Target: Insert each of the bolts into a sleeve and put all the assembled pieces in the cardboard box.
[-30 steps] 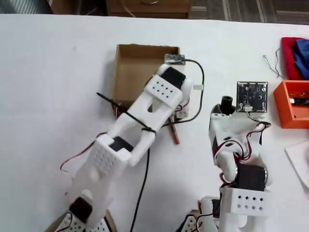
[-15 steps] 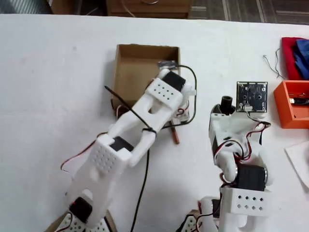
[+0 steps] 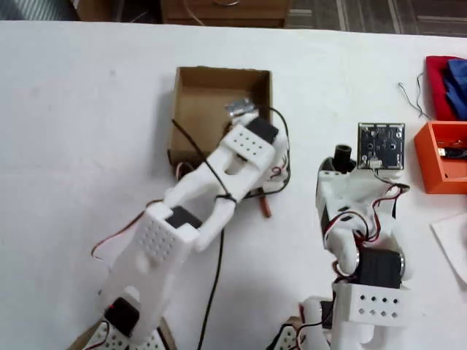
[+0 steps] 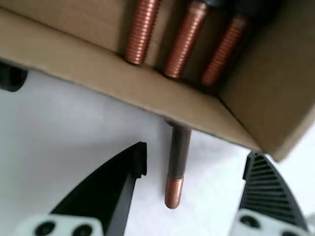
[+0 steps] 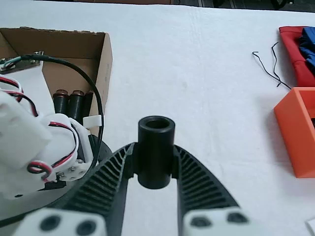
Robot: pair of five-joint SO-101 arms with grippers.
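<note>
High view: the left arm (image 3: 219, 175) reaches over the white table (image 3: 87, 109) to the near wall of the cardboard box (image 3: 191, 93), with a loose bolt (image 3: 265, 206) lying on the cloth just outside that wall. The right arm (image 3: 357, 211) stands well apart beside it, and an orange box (image 3: 440, 169) sits at the table's edge. Left wrist view: the left gripper (image 4: 197, 160) is spread wide over the table, the copper-tipped bolt (image 4: 176, 169) lying untouched between its jaws. Three threaded bolt ends (image 4: 184, 39) lie inside the box. Right wrist view: the right gripper (image 5: 155, 164) clamps an upright black sleeve (image 5: 156, 147). Three assembled pieces (image 5: 73, 103) rest side by side in the box.
</note>
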